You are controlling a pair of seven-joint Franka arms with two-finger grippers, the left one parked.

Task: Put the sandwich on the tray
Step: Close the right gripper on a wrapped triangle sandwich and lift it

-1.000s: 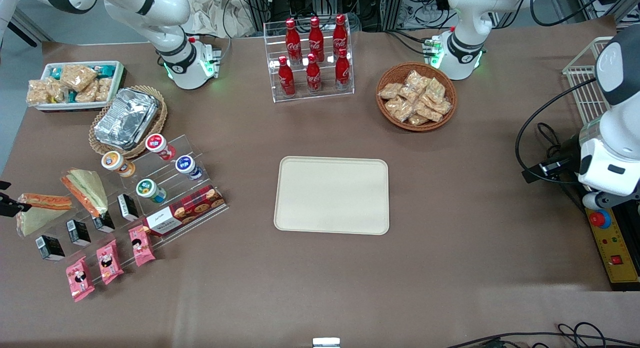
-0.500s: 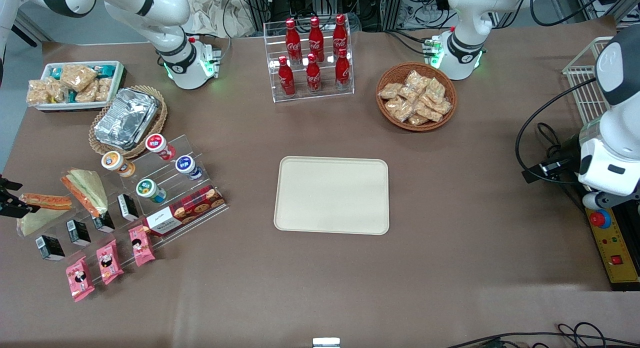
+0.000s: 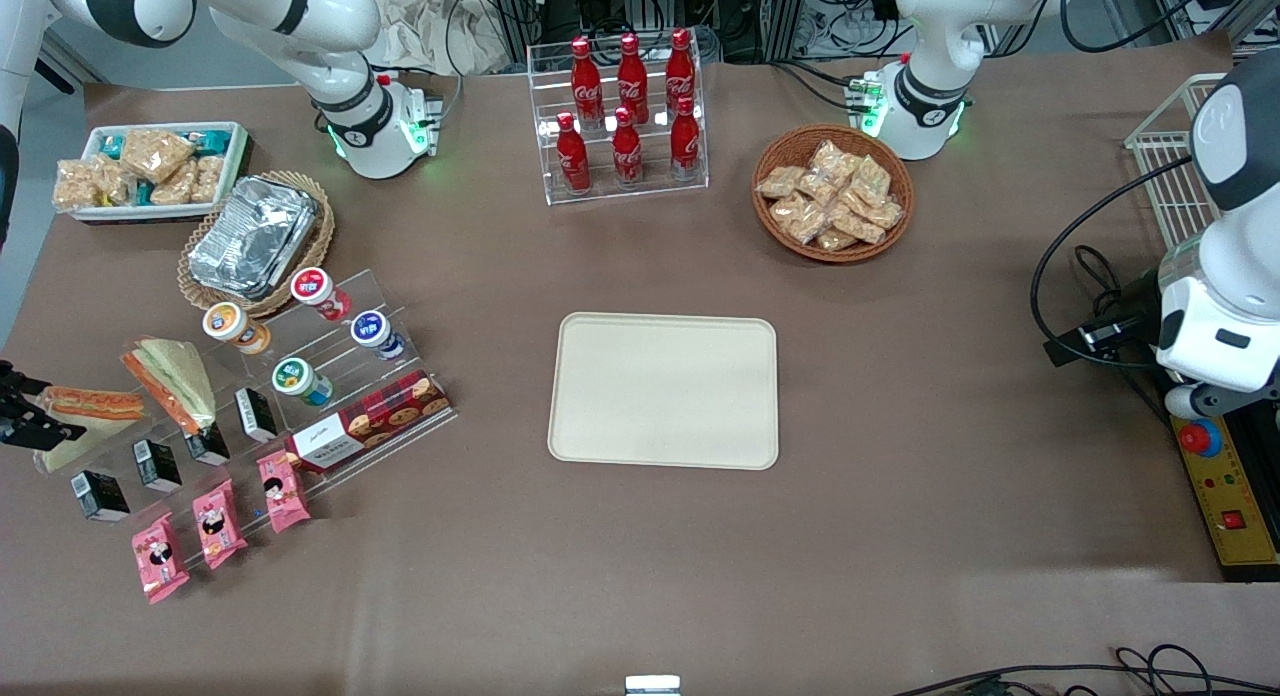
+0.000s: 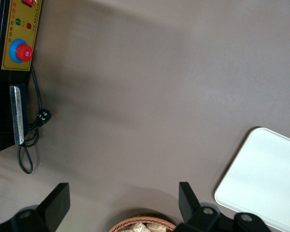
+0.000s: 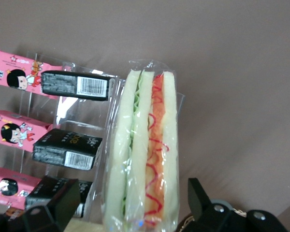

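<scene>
A wrapped wedge sandwich (image 3: 88, 408) with red-orange and green filling lies at the working arm's end of the table, on the clear display stand. My gripper (image 3: 28, 412) is open at its outer end. In the right wrist view the sandwich (image 5: 146, 150) stands edge-up between the two dark fingers (image 5: 52, 209), and the gripper (image 5: 130, 212) is still above it. A second, similar sandwich (image 3: 172, 378) leans on the stand close by. The cream tray (image 3: 665, 391) lies bare at the table's middle, and a corner of the tray (image 4: 266, 186) shows in the left wrist view.
The clear stand (image 3: 300, 376) carries small cups, black cartons (image 5: 75, 85), a cookie box and pink snack packs (image 3: 215, 526). A foil container in a wicker basket (image 3: 255, 238), a white snack bin (image 3: 150, 166), a cola bottle rack (image 3: 625, 116) and a snack basket (image 3: 832, 193) stand farther from the camera.
The gripper has crept a little inward and lower at the table's edge, so its fingers now sit above the sandwich's end. The sandwich and tray have not moved.
</scene>
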